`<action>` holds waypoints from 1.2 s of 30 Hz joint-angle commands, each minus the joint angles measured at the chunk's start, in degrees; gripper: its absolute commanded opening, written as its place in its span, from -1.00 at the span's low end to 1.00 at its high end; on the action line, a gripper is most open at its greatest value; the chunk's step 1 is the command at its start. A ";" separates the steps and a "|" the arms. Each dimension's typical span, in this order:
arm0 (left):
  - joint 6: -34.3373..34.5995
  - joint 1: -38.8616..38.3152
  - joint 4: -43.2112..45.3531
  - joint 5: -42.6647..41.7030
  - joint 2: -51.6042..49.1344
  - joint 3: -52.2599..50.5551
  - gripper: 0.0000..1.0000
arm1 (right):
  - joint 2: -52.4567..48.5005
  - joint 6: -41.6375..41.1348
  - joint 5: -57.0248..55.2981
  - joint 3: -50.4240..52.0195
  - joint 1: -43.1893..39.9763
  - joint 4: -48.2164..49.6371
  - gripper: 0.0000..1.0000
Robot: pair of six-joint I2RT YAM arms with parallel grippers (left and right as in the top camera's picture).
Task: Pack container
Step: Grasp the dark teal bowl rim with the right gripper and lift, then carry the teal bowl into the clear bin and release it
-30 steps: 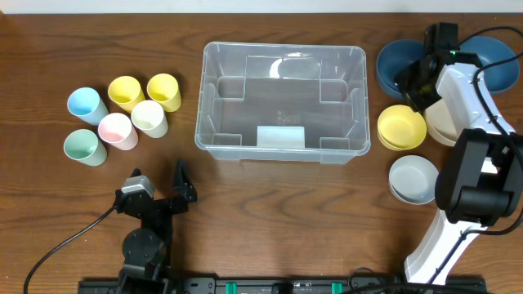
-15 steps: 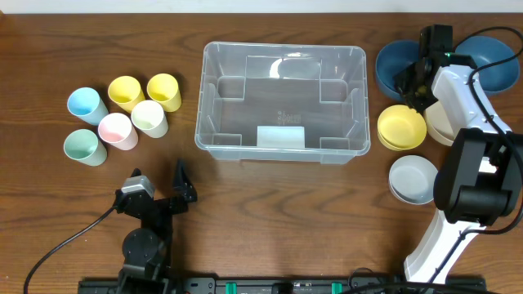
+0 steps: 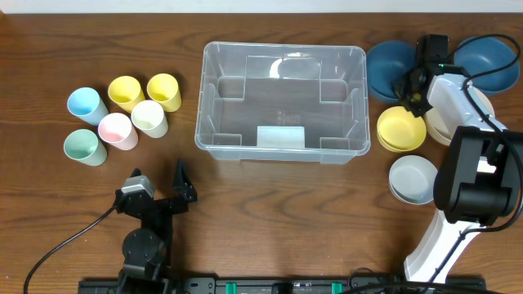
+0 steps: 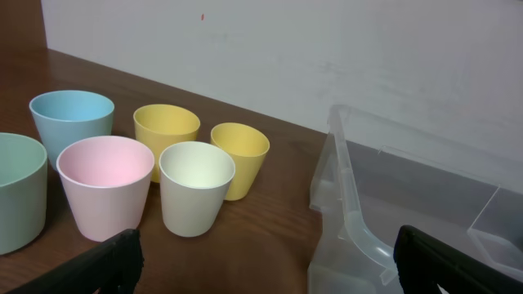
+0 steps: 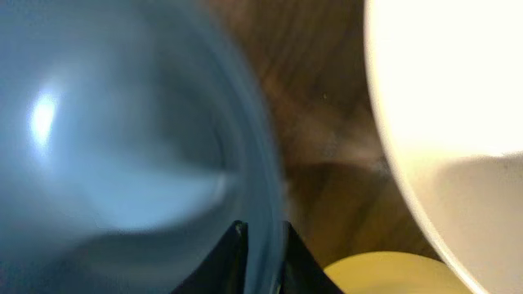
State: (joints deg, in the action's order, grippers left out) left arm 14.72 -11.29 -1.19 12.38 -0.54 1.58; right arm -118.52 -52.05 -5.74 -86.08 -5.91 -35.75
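Observation:
The clear container (image 3: 202,110) stands empty at the table's middle; its near corner shows in the left wrist view (image 4: 347,212). My right gripper (image 3: 413,80) is shut on the rim of a dark blue bowl (image 3: 387,70) just right of the container. In the right wrist view the fingertips (image 5: 261,233) pinch that rim, and the bowl (image 5: 122,155) fills the left side. My left gripper (image 3: 159,181) is open and empty near the front edge, below the cups; in its own view it (image 4: 265,269) frames the cups and a corner of the container.
Several pastel cups stand left of the container: blue (image 3: 86,104), yellow (image 3: 125,92), yellow (image 3: 164,91), cream (image 3: 149,118), pink (image 3: 117,131), green (image 3: 85,147). On the right are a second dark blue bowl (image 3: 488,55), a yellow bowl (image 3: 401,129), a cream bowl (image 3: 445,124) and a grey bowl (image 3: 413,180).
My right gripper has come down and closed in on the dark blue bowl's rim, and the bowl has shifted a little left toward the container. The left arm has not moved.

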 commanded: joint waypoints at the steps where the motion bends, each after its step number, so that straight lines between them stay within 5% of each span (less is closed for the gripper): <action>1: -0.94 0.28 -1.73 0.66 0.31 -1.36 0.96 | 0.42 2.34 -0.96 0.26 0.28 0.94 -0.81; 5: -0.94 0.28 -1.73 0.66 0.31 -1.36 0.96 | 0.42 3.30 -1.38 0.26 0.20 1.92 -0.97; 21: -0.94 0.28 -1.73 0.63 0.31 -1.36 0.96 | 2.62 11.17 -1.27 -5.42 -5.77 2.32 -0.98; 36: -0.94 0.28 -1.73 0.66 0.31 -1.36 0.96 | 21.00 21.64 12.13 -8.96 -2.25 1.36 -0.97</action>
State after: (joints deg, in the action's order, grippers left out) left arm 14.72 -11.29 -1.19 12.38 -0.54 1.58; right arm -101.49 -33.61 0.84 -93.21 -10.96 -34.06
